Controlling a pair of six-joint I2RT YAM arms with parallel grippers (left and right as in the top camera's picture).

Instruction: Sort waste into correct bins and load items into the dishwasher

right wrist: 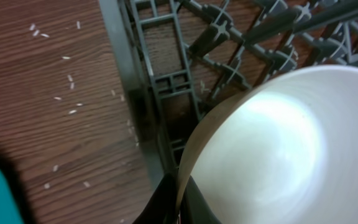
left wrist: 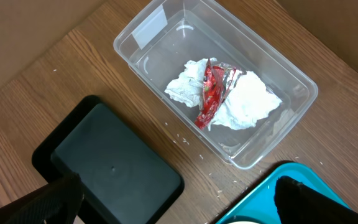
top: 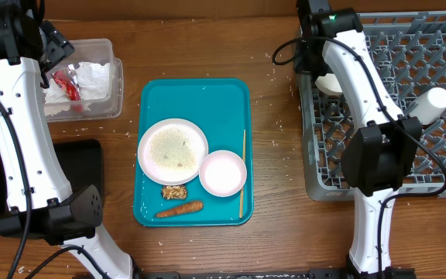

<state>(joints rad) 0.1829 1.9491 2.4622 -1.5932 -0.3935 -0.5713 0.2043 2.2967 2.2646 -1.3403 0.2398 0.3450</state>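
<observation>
My left gripper (left wrist: 179, 202) is open and empty, above the clear tub (left wrist: 166, 31). The tub holds the crumpled white napkin (left wrist: 250, 102) and the red wrapper (left wrist: 211, 93). My right gripper (right wrist: 180, 199) is shut on the rim of the white bowl (right wrist: 278, 143), holding it over the left edge of the grey dish rack (right wrist: 166, 81). The small white cup (top: 430, 104) lies in the rack (top: 440, 46). On the teal tray (top: 196, 89) sit the large plate with rice (top: 173, 151), the smaller plate (top: 223, 172), the nut lump (top: 174, 191), the carrot piece (top: 180, 209) and the wooden stick (top: 243, 172).
Loose rice grains lie on the wood between the teal tray and the rack (right wrist: 61, 81). The black tray (top: 84, 167) lies at the left under my left arm. The clear tub (top: 114, 70) stands at the back left.
</observation>
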